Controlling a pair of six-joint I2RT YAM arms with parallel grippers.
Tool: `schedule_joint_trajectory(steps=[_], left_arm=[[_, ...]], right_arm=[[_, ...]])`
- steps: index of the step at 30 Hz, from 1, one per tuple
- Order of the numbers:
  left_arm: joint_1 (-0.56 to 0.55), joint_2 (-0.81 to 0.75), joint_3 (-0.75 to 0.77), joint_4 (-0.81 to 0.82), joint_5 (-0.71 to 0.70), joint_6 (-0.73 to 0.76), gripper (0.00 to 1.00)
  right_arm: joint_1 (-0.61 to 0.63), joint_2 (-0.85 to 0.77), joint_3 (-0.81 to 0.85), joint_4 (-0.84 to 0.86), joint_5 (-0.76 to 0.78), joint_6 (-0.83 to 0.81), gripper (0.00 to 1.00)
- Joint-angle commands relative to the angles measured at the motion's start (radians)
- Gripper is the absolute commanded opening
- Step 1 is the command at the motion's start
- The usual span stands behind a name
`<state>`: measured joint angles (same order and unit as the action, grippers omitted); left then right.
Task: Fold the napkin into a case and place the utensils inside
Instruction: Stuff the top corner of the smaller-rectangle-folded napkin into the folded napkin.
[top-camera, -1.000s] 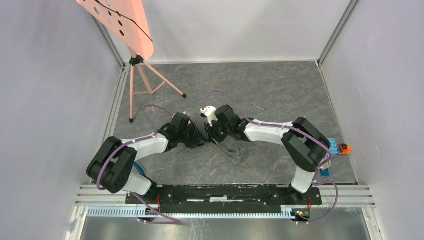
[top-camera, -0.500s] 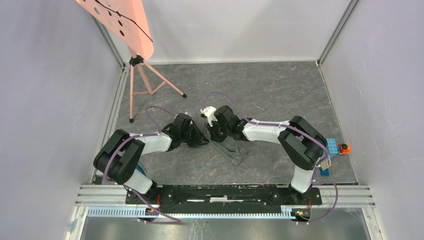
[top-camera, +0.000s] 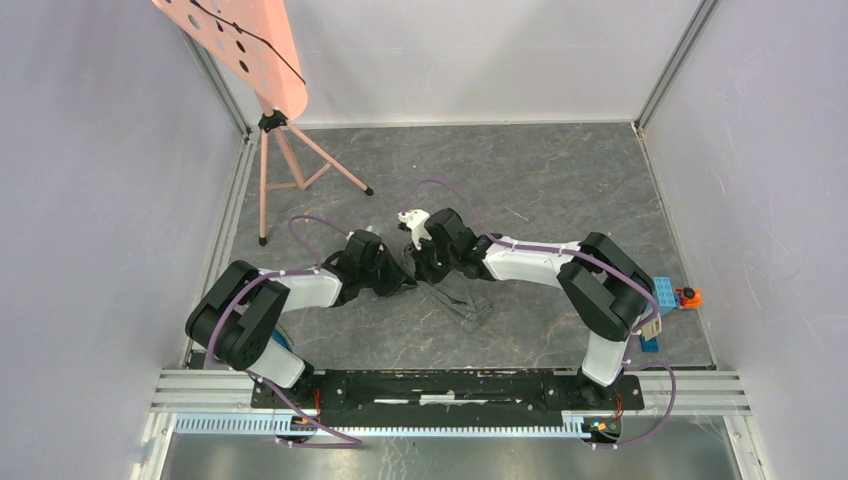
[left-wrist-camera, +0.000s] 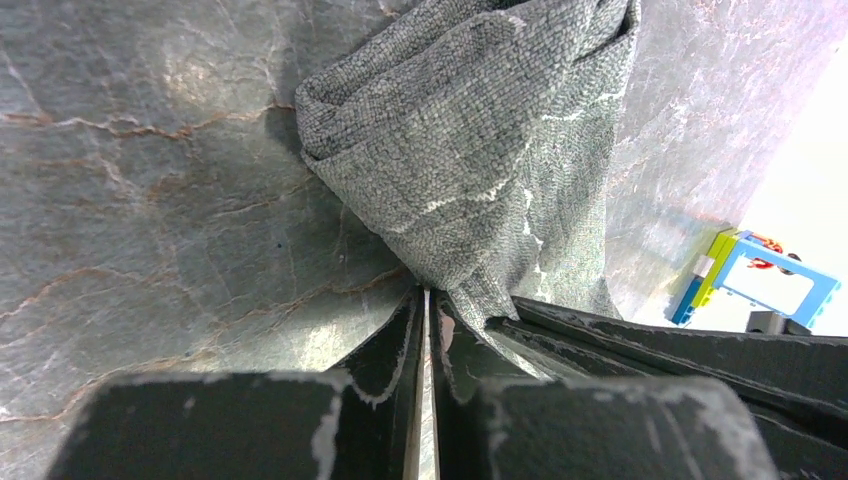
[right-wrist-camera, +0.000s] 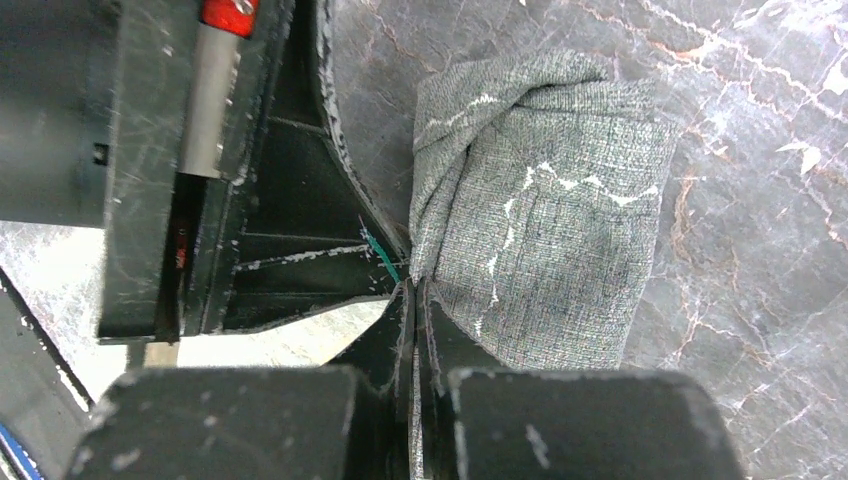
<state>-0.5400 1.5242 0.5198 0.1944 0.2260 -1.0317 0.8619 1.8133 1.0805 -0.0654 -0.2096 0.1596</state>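
Overhead, the two wrists at frame centre cover most of the napkin (top-camera: 468, 302). We see only a strip at their lower right, and both sets of fingertips are hidden.

In the left wrist view the cloth runs off the top edge and its lower end vanishes into the left pincer (left-wrist-camera: 424, 300). A blue-and-white block (left-wrist-camera: 765, 285) at the right edge is blurred.

In the right wrist view the cloth's corner disappears into the right pincer (right-wrist-camera: 413, 290), and a thin green sliver (right-wrist-camera: 381, 262) beside it is too small to name.

Overhead, the top edge cuts the pink perforated panel (top-camera: 240, 45), and a blue piece (top-camera: 284, 338) lies mostly under the left arm (top-camera: 300, 290).
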Motion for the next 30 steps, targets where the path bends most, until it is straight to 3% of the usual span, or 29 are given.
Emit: schedule_joint_trajectory(steps=[1, 5, 10, 13, 20, 30], left_arm=[[0.000, -0.024, -0.015, 0.010, -0.034, -0.021, 0.10], [0.001, -0.039, -0.018, -0.010, -0.035, 0.001, 0.11], [0.037, -0.173, -0.032, -0.089, -0.047, 0.044, 0.27], [0.115, -0.242, -0.025, -0.137, -0.027, 0.064, 0.29], [0.191, -0.167, 0.081, -0.124, 0.022, 0.098, 0.13], [0.189, -0.003, 0.147, 0.007, 0.081, 0.097, 0.10]], right_arm=[[0.005, 0.004, -0.071, 0.138, -0.002, 0.040, 0.00], [-0.011, 0.047, -0.124, 0.196, 0.010, 0.057, 0.02], [-0.030, 0.030, -0.143, 0.210, 0.000, 0.068, 0.07], [-0.035, 0.024, -0.152, 0.215, -0.004, 0.068, 0.11], [-0.038, 0.033, -0.154, 0.230, -0.020, 0.068, 0.10], [-0.039, 0.034, -0.154, 0.235, -0.037, 0.064, 0.02]])
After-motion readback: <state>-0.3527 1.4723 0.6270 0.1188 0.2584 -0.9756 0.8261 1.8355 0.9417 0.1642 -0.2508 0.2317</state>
